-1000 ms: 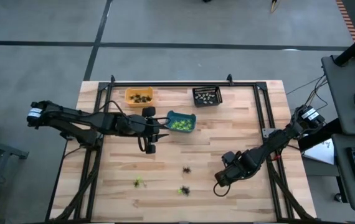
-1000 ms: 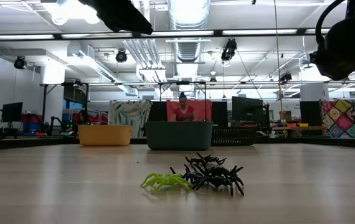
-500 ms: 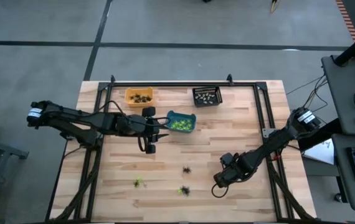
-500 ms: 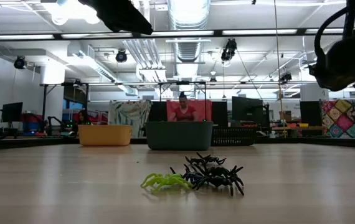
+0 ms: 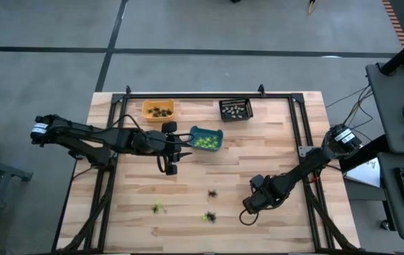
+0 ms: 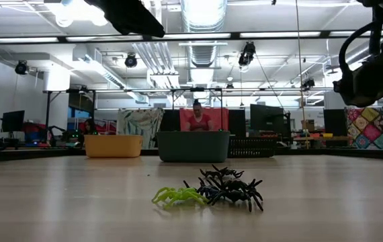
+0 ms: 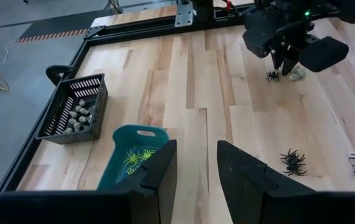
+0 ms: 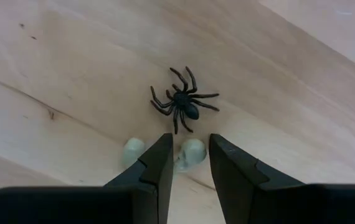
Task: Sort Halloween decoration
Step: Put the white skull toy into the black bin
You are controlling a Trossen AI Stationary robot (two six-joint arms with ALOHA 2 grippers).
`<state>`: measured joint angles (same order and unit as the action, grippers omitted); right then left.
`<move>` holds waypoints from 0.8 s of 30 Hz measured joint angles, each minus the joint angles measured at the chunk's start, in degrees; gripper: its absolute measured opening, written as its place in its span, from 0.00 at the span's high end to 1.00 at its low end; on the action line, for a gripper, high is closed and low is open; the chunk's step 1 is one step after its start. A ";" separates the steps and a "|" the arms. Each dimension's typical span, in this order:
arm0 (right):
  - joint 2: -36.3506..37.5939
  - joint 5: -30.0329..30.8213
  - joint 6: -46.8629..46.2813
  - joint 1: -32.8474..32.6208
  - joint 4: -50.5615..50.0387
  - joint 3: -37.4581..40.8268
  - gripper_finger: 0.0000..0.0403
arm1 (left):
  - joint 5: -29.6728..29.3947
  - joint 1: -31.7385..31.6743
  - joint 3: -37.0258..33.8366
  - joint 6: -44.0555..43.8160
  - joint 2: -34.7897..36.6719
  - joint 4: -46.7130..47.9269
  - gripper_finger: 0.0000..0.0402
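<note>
Small plastic Halloween decorations lie loose on the wooden table. A black spider (image 8: 184, 102) and two pale grey-white pieces (image 8: 193, 152) (image 8: 132, 149) lie under my right gripper (image 8: 189, 167). That gripper points down and is open, and its fingertips stand on either side of one pale piece. In the high view it is at the near right (image 5: 247, 210). More spiders, lime green (image 6: 178, 196) and black (image 6: 230, 189), lie near the table's front middle. My left gripper (image 7: 193, 171) hangs open and empty above the table, beside the teal bin (image 5: 205, 139).
An orange bin (image 5: 158, 110) and a black basket (image 5: 235, 109) holding sorted pieces stand along the far edge, and the teal bin holds green spiders. A black metal frame (image 5: 188, 96) runs around the tabletop. In the room beyond, a person (image 6: 197, 115) sits.
My right gripper has gone down toward the table over the black spider and the pale pieces, with its fingers the same distance apart. My left arm has kept still.
</note>
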<state>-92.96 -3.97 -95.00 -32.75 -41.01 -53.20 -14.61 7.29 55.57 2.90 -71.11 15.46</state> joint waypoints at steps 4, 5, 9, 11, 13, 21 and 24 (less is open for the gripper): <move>-0.67 0.06 0.54 0.00 0.02 -0.13 0.77 | 0.00 0.00 0.00 -0.03 0.00 0.00 0.76; -0.68 0.24 0.56 0.00 0.03 -0.14 0.78 | 0.00 0.02 0.00 -0.17 0.00 0.00 0.76; -0.51 0.79 1.42 0.00 0.08 -0.10 0.84 | -0.01 0.00 0.00 -0.46 0.00 0.00 0.76; -0.47 0.81 1.86 0.00 0.01 -0.08 0.88 | 0.00 0.01 0.00 -0.46 0.00 0.00 0.76; -0.36 0.86 2.57 0.02 -0.11 -0.07 0.91 | 0.00 0.00 0.00 -0.46 0.00 0.00 0.76; 2.53 1.23 4.62 0.39 -3.52 0.23 0.96 | -0.01 0.00 0.00 -1.00 0.00 -0.14 0.76; 5.83 1.21 5.07 0.86 -5.86 0.16 0.96 | 0.01 0.02 0.00 -1.73 0.00 -0.29 0.76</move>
<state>-87.13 -2.76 -89.93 -31.89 -46.87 -53.04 -14.61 7.31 55.57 1.17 -71.11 15.17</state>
